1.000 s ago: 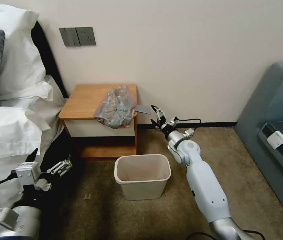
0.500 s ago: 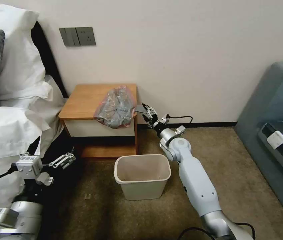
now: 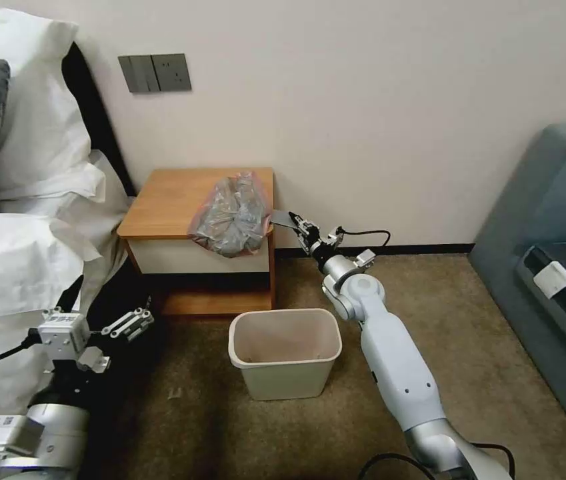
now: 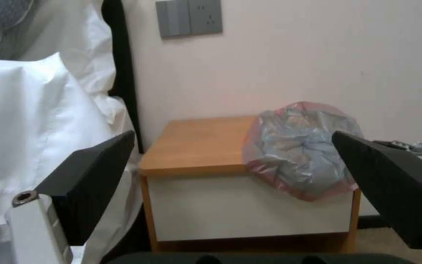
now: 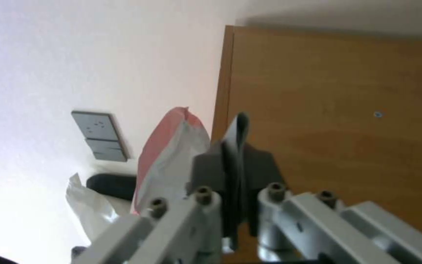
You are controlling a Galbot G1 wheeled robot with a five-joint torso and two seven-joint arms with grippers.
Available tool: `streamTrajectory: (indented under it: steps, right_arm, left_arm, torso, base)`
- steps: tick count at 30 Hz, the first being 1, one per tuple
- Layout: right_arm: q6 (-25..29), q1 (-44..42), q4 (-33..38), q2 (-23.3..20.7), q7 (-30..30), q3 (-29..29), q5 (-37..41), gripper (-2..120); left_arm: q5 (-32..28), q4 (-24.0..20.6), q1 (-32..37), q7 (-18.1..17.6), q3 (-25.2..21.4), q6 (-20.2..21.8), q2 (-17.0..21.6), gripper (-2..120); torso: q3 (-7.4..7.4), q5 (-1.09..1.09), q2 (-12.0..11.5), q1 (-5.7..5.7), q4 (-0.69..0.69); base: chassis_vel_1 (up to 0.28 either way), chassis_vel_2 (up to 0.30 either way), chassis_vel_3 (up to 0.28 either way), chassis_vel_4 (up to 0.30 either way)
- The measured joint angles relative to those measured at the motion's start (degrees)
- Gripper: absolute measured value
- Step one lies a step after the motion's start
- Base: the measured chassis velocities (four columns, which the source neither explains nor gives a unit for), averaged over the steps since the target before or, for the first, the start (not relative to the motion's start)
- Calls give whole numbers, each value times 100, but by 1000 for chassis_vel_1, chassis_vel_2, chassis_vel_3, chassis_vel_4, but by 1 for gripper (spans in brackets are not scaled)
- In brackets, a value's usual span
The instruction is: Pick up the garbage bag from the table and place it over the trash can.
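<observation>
Right gripper pinches a flap at the nightstand's corner

Nearest the robot, the left gripper (image 3: 106, 313) is held level beside the bed (image 3: 23, 267), well short of the table (image 3: 163, 200) and toward its bed side, its two black fingers (image 4: 93, 176) spread wide apart with nothing between them. Just beyond it on the carpet (image 3: 496, 373), in front of the table and near its lower shelf, stands the trash can (image 3: 285, 353), upright and with its mouth uncovered. Farther on, the right arm reaches forward above the floor to the table's corner away from the bed, where the right gripper (image 3: 301, 225) has its pads pressed together on a thin grey flap (image 5: 240, 128) that sticks out sideways beside the table's edge. Whether that flap belongs to the bag cannot be told. On the table itself, the garbage bag (image 3: 233, 213) lies crumpled at the front corner away from the bed, its pink-rimmed bulk drooping over the table's front edge. Behind the table, the wall carries a grey socket plate (image 3: 155, 73).
</observation>
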Motion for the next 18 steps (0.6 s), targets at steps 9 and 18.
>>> streamTrajectory:
  steps: [9, 18]
  right_arm:
    - [42, -605, 911, -225, 367, 5, 2, 0]
    - [30, -1595, 2210, -756, 921, -330, 97, 0]
  left_arm:
    - [71, 0, -28, 29, 60, -70, -11, 100]
    - [72, 6, -64, 34, 78, -104, 46, 100]
  torso:
    - [0, 0, 0, 0, 0]
    - [0, 0, 0, 0, -1]
  base:
    - [0, 0, 0, 0]
    - [0, 0, 0, 0]
